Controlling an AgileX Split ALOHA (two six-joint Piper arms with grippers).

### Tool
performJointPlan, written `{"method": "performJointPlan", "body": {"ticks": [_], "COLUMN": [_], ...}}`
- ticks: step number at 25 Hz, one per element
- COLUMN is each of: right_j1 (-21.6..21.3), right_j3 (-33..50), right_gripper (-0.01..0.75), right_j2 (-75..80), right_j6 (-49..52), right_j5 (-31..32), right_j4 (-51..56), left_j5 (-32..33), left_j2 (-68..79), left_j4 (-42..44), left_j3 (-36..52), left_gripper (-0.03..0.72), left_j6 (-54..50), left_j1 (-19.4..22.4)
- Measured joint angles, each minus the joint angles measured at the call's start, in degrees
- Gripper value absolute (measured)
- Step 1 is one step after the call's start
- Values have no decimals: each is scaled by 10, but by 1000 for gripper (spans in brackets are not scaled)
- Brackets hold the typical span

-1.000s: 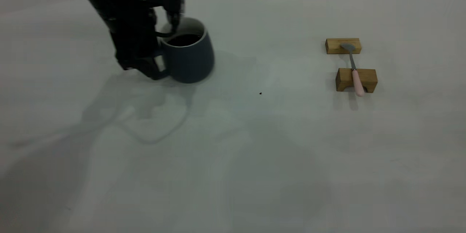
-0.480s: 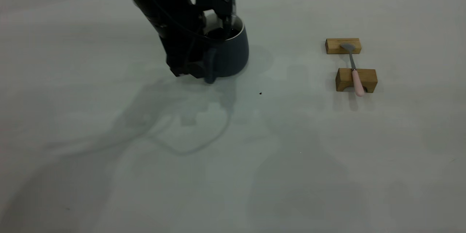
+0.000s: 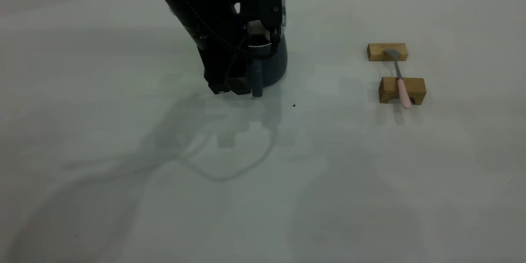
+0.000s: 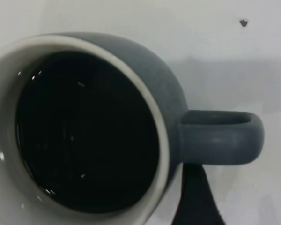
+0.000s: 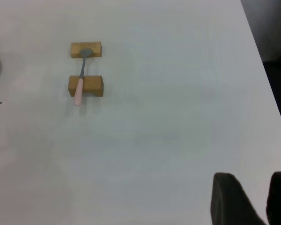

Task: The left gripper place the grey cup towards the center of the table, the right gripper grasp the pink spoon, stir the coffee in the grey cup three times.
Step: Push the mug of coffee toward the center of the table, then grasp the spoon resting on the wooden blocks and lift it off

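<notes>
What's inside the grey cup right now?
The left wrist view shows the grey cup holding coffee, dark and well below the white rim, with nothing standing in it. The liquid hides the cup's bottom. The pink spoon lies across two wooden blocks.

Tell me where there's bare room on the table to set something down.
Most of the table is bare: the whole near half, the far left, and the strip between the cup and the wooden blocks. It is crowded only around the cup, where the left gripper stands, and at the blocks that carry the spoon.
</notes>
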Motion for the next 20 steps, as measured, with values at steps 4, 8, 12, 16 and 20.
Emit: {"method": "performJointPlan", "body": {"ticks": [4,8,12,16,20], "right_j1": [0,0,0,0,0], "right_j3": [0,0,0,0,0], "right_gripper": [240,240,240,240,240], "right_j2": [0,0,0,0,0], "right_j6": [0,0,1,1,1], "right_j5": [0,0,0,0,0], "right_j4": [0,0,0,0,0], "left_j5": [10,92,182,239,308], "left_j2": [0,-31,-115,-228,-356], "left_j4": [0,4,43,108,192], "left_j3": [0,0,0,0,0], "left_gripper": [567,567,567,567,567], "left_j6": [0,-20,-107,-287,-511], "left_j1": [0,0,0,0,0]}}
